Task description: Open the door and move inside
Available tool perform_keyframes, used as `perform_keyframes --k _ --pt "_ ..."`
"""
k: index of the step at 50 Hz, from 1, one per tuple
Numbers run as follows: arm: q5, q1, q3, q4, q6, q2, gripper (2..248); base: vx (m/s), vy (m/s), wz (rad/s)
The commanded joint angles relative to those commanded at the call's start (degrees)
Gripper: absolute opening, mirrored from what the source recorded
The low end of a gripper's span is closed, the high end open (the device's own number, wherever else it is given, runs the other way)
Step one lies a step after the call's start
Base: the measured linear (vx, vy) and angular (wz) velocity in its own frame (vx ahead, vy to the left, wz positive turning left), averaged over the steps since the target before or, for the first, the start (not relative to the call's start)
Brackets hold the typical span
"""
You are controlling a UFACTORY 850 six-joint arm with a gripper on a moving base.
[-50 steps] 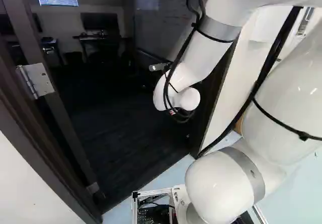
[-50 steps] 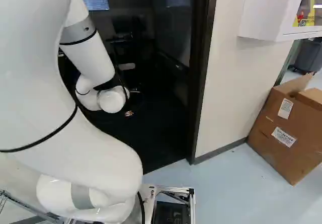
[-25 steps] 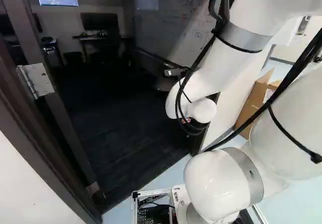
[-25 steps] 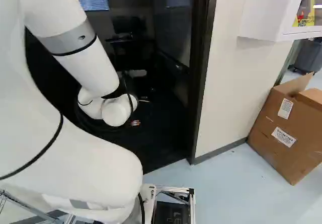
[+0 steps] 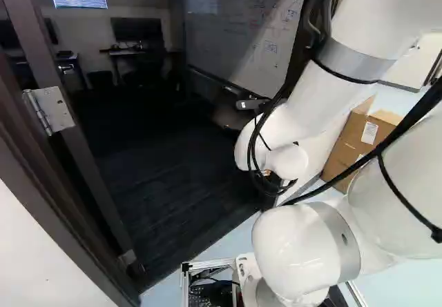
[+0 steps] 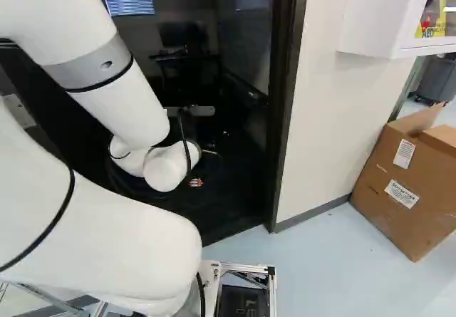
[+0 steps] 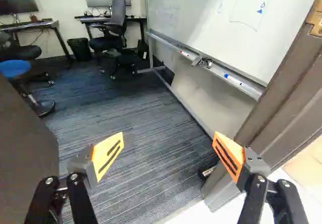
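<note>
The tool (image 6: 195, 182) is held with its fingers spread apart; carpet (image 7: 151, 156) is seen between them. Beside them, the passage is bordered by the jamb (image 7: 297, 95) and, apparently, the opened door (image 7: 25, 156). Handwriting is borne by the whiteboard (image 7: 196, 20) ahead.

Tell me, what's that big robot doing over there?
The white robot arm is reaching toward an open doorway. Its end effector is open and holding nothing. Through the doorway is a room with a whiteboard and a chair. The robot's base is outside on the pale floor, so maybe it will roll in next.
</note>
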Motion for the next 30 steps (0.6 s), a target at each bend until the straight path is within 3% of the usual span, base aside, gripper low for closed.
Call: perform_keyframes --k 30 --pt "0.04 -0.29 0.31 0.07 0.00 0.27 247 0.000 0.000 0.000"
